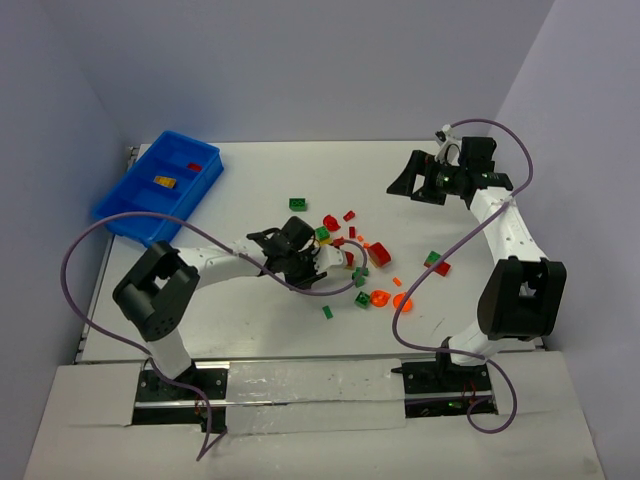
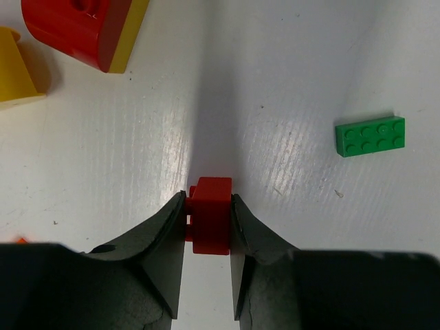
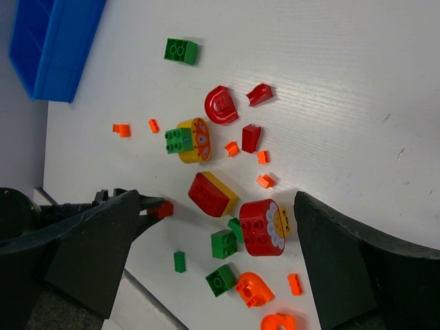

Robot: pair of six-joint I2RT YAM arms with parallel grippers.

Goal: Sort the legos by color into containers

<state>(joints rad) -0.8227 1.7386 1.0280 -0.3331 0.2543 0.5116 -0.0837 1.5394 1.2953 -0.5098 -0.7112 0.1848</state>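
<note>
My left gripper (image 1: 308, 264) is shut on a small red brick (image 2: 210, 214), low over the white table at the left edge of the lego pile; the brick also shows in the right wrist view (image 3: 163, 209). Loose red, green, yellow and orange legos (image 1: 352, 250) lie scattered mid-table. A red and yellow block (image 2: 82, 27) lies just ahead of the left gripper and a flat green brick (image 2: 370, 135) to its right. The blue bin (image 1: 122, 226) stands at the far left and holds a yellow brick (image 1: 164, 181) and a red brick (image 1: 194, 166). My right gripper (image 1: 420, 182) is open, empty and raised at the far right.
Orange rounded pieces (image 1: 380, 297) lie near the front of the pile. A green and red pair (image 1: 436, 262) lies to the right. A lone green brick (image 1: 297, 203) sits behind the left gripper. The right wrist view shows the bin's corner (image 3: 55, 41) and the pile (image 3: 261, 227).
</note>
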